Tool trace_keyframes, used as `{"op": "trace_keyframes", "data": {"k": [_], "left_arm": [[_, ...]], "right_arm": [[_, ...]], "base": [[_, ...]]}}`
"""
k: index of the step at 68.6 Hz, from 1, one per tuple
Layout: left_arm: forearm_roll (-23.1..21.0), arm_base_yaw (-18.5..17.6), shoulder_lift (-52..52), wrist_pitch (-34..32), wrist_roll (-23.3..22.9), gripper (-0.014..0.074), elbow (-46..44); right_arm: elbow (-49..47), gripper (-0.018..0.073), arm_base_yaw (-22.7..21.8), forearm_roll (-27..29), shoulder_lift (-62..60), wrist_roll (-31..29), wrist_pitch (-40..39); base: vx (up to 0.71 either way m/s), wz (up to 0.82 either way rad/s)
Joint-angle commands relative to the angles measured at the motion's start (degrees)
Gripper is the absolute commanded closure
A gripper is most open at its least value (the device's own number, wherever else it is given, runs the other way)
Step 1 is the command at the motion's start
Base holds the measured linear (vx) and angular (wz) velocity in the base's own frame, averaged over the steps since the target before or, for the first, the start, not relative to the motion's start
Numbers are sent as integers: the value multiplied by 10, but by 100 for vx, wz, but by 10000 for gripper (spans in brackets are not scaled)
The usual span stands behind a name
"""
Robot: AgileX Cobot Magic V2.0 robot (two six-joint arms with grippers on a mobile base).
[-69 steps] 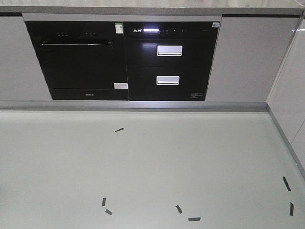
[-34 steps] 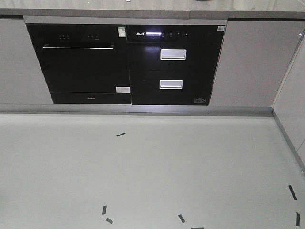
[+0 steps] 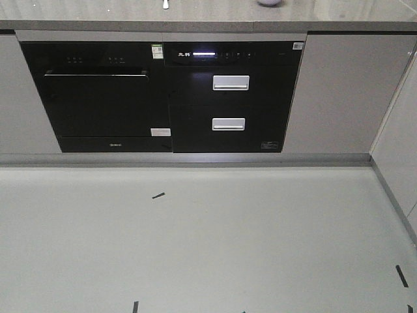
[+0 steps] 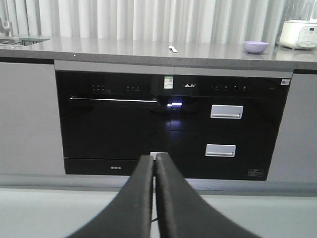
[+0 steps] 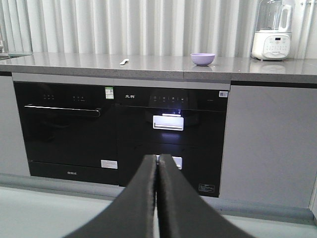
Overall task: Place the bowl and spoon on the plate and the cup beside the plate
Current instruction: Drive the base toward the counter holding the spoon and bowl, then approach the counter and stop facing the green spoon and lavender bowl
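Observation:
The lavender bowl (image 5: 203,59) stands on the grey counter (image 5: 163,67), to the right of its middle; it also shows as the bowl (image 4: 255,46) and, cut by the top edge, the bowl (image 3: 270,2). The pale spoon (image 5: 124,61) lies on the counter to the bowl's left, seen too as the spoon (image 4: 173,48) and the spoon (image 3: 165,4). The plate and the cup are out of view. My left gripper (image 4: 154,157) is shut on nothing, low and well short of the counter. My right gripper (image 5: 157,157) is likewise shut and holds nothing.
Black built-in appliances (image 3: 163,98) fill the cabinet front under the counter. A white kitchen machine (image 5: 270,34) stands at the counter's right end, and a sink (image 4: 20,40) is at its left end. Tape marks (image 3: 158,195) dot the grey floor. A cabinet side (image 3: 401,130) closes in the right.
In the front view the appliances and floor tape marks have slid downward. The counter top, with the bowl and spoon on it, has come into view at the top edge.

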Motion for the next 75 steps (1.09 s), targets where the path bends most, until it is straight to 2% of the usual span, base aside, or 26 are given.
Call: {"op": "trace_keyframes", "data": {"k": [1, 75], "left_arm": [[0, -3, -8, -43, -5, 603, -15], [0, -3, -8, -43, -5, 603, -15]], "right_arm": [[4, 570, -3, -2, -4, -4, -39], [4, 570, -3, -2, -4, -4, -39]], "base": [[17, -4], [19, -4]]}}
